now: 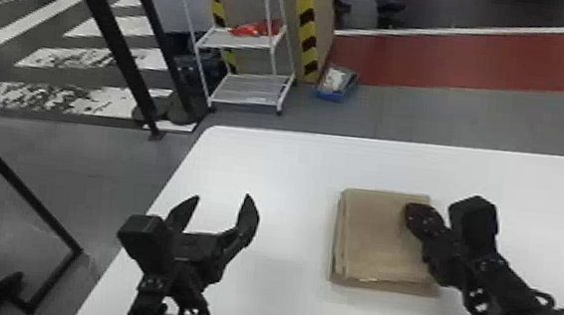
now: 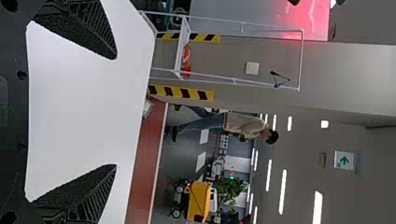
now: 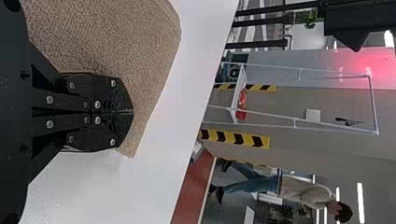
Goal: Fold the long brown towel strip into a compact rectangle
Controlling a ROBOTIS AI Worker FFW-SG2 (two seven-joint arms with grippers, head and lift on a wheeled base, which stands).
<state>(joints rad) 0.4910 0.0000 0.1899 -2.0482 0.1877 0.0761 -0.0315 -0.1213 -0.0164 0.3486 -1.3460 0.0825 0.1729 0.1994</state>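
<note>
The brown towel (image 1: 378,235) lies on the white table as a folded, layered, roughly square stack, its layers showing along the left and near edges. My right gripper (image 1: 410,214) is at the towel's right part, over its top. In the right wrist view the right gripper (image 3: 131,112) has its fingers pressed together against the towel (image 3: 112,42), no cloth visible between them. My left gripper (image 1: 222,197) stands open above the table, left of the towel and apart from it. The left gripper (image 2: 116,112) has nothing between its widely parted fingers in the left wrist view.
The white table (image 1: 285,165) has its left edge beside the left arm and its far edge beyond the towel. On the floor past it stand a white wire shelf (image 1: 250,91) and a blue box (image 1: 336,85). Black posts rise at the left.
</note>
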